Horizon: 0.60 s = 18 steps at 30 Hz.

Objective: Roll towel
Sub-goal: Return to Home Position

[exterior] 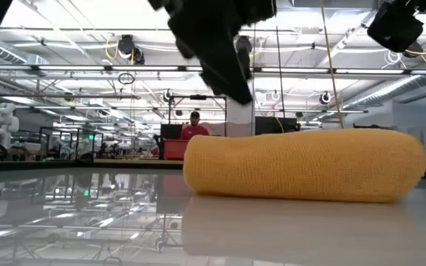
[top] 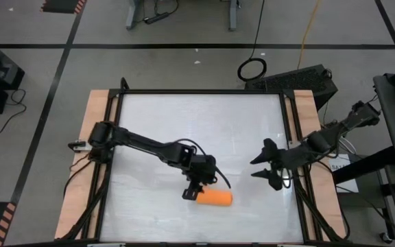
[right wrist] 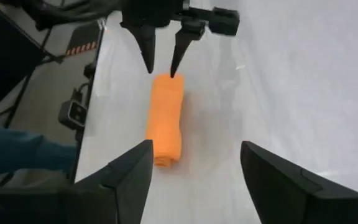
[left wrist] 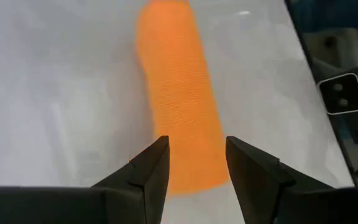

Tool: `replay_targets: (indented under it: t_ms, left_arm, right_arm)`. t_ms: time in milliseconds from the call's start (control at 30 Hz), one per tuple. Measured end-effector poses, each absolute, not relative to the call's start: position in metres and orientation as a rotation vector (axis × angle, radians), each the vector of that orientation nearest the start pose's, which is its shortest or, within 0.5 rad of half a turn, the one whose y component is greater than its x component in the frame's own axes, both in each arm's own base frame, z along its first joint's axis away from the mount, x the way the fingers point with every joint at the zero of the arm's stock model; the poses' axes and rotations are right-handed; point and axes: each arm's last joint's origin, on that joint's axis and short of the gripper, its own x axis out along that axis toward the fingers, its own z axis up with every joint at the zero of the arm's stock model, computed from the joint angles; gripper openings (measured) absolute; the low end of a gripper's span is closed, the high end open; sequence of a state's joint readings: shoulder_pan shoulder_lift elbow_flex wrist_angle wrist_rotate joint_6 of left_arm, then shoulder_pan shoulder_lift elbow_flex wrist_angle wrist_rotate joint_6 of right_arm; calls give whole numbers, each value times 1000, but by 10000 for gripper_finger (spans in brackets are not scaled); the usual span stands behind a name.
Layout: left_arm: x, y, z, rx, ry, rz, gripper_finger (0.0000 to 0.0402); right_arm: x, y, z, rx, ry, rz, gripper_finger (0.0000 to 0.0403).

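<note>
step: we judge homing | towel [top: 214, 198] rolled, lower centre of high view | left pincer [top: 190, 194] spread above its end; right pincer [top: 258, 167] spread, centre right | next: we lift clear, roll undisturbed

The towel [top: 214, 198] is showing plain bright orange (yellower in the low view), carrying no pattern. The table [top: 184, 116] is gleaming glossy white; the left gripper [top: 192, 194] and right gripper [top: 254, 167] are looking black.
</note>
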<state>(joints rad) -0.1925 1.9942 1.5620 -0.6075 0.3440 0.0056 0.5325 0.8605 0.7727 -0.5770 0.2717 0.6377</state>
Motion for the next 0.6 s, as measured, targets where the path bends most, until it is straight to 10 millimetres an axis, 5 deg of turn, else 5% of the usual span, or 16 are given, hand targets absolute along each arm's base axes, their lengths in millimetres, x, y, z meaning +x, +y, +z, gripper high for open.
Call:
replay_targets:
  t_ms: [367,600]
  left_arm:
    - [349,-75,318,96,893,-170,162]
    - [284,-71,371,116,674,18,162]
  right_arm:
    - [126,82,299,298,521,50,203]
    - [112,82,281,314,441,23,188]
